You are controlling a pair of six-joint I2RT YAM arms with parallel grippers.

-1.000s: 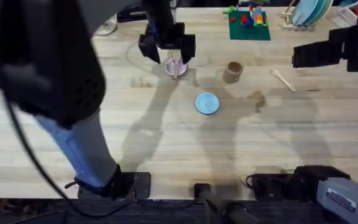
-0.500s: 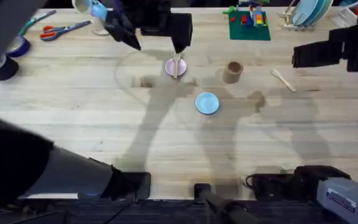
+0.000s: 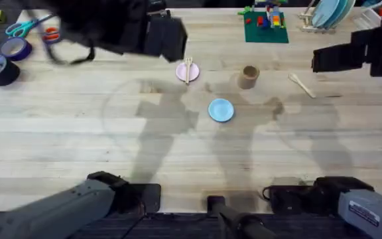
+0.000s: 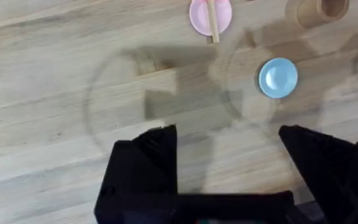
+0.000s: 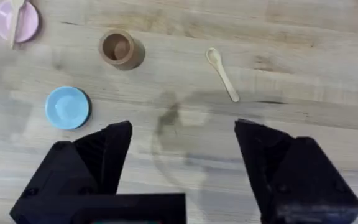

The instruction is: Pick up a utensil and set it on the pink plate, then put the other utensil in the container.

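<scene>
The table (image 3: 78, 146) is carrying everything, and the first half of the task is looking finished: the fork (image 3: 188, 69) is lying across the pink plate (image 3: 182, 72), well ahead of the left jaws (image 4: 229, 162) and a little to one side of their gap. These jaws are standing wide apart and are holding nothing. In the overhead view the left arm is appearing only as a large dark blurred mass near the far edge of the table, so its exact pose is hard to make out there.

The second half is still waiting. The right jaws (image 5: 182, 158) are also spread and empty, hanging above the table. The spoon (image 5: 222, 73) is lying flat on the wood ahead of them, close to the line of their gap, and the brown cup (image 5: 118, 47) is standing further off toward one finger's side. The cup seems empty, though its bottom is in shadow. A blue plate (image 5: 67, 107) is sitting nearer, unused.

I judge that the spoon must next be picked up and dropped into the cup.
</scene>
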